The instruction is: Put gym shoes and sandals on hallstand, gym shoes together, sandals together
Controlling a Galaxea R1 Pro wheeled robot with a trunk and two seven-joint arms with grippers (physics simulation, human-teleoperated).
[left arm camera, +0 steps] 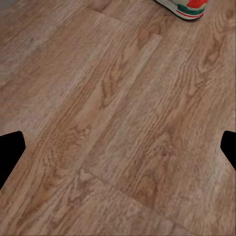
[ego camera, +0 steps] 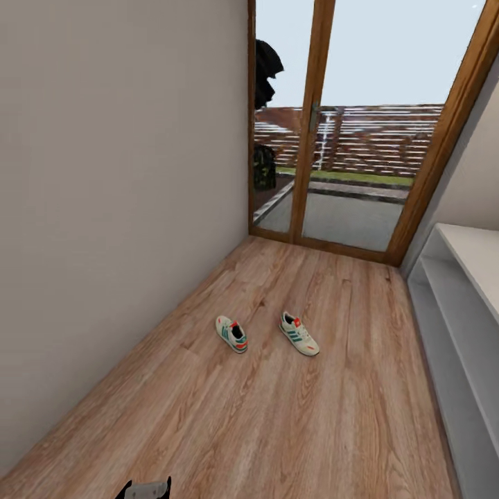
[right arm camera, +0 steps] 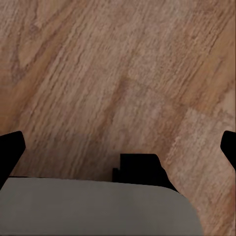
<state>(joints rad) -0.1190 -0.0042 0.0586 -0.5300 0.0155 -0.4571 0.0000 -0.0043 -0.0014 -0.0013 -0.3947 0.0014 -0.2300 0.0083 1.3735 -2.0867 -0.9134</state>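
Two gym shoes lie apart on the corridor floor [ego camera: 277, 416], mid-corridor: the left gym shoe [ego camera: 231, 333] and the right gym shoe [ego camera: 299, 333], both cream-white with green stripes and red heels. The red heel of one gym shoe [left arm camera: 189, 7] reaches into the left wrist view's edge. The hallstand [ego camera: 450, 298], light grey with long shelves, runs along the right wall. The sandals are out of view. My left gripper [left arm camera: 118, 150] is open above bare planks, well short of the shoe. My right gripper [right arm camera: 118, 150] is open over the floor, with nothing between its fingers.
A plain wall [ego camera: 104, 208] bounds the corridor on the left. Wood-framed glass doors [ego camera: 319, 138] close off the far end. A grey and black part of my arm [ego camera: 145, 488] shows at the bottom edge. My grey base [right arm camera: 98, 206] lies under the right gripper.
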